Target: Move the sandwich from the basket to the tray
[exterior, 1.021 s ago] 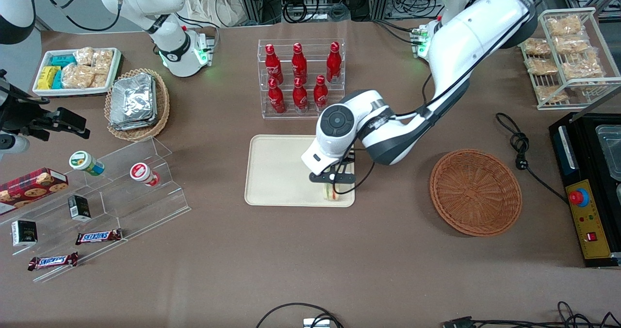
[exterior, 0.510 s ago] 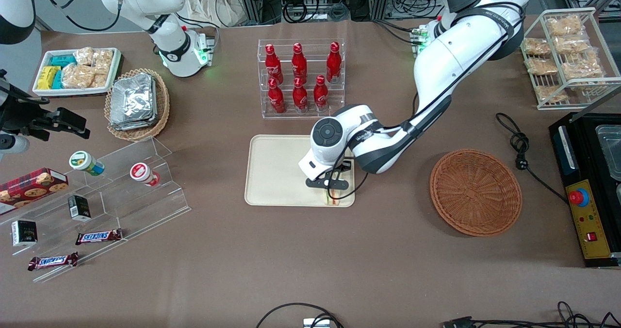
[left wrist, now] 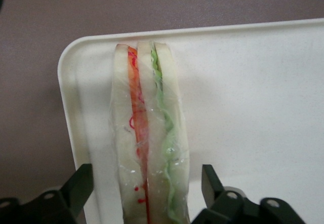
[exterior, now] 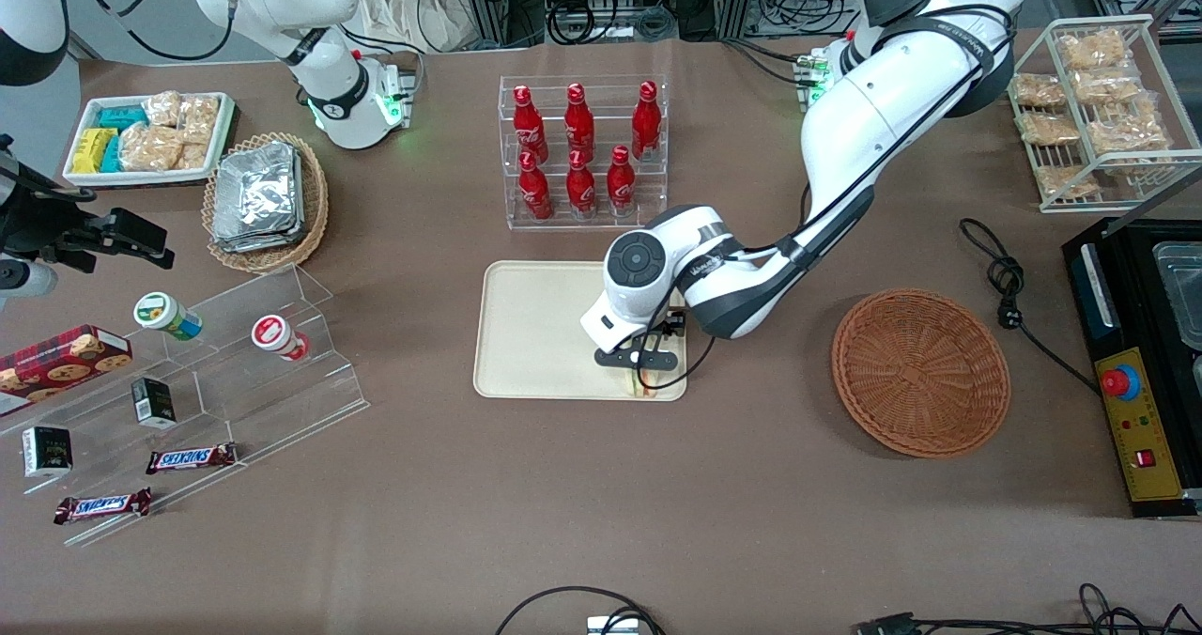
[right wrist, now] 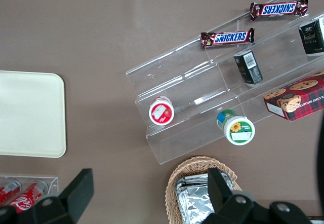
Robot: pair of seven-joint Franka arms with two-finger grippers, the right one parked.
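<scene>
The hand [left wrist: 147,193] hangs over the tray [exterior: 526,334], fingers apart, the sandwich [left wrist: 149,148] standing on edge between them untouched. Release looks done; next, lift straight up clear.

Sandwich [exterior: 643,388] mostly hidden under end effector [exterior: 642,363]; tray [left wrist: 263,107] within frame.

Sandwich [left wrist: 151,143] on tray [exterior: 535,334], gripper [left wrist: 147,193] astride it.

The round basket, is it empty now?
Empty: the basket shows only bare weave. The sandwich stands on the tray, between the open gripper fingers.
</scene>
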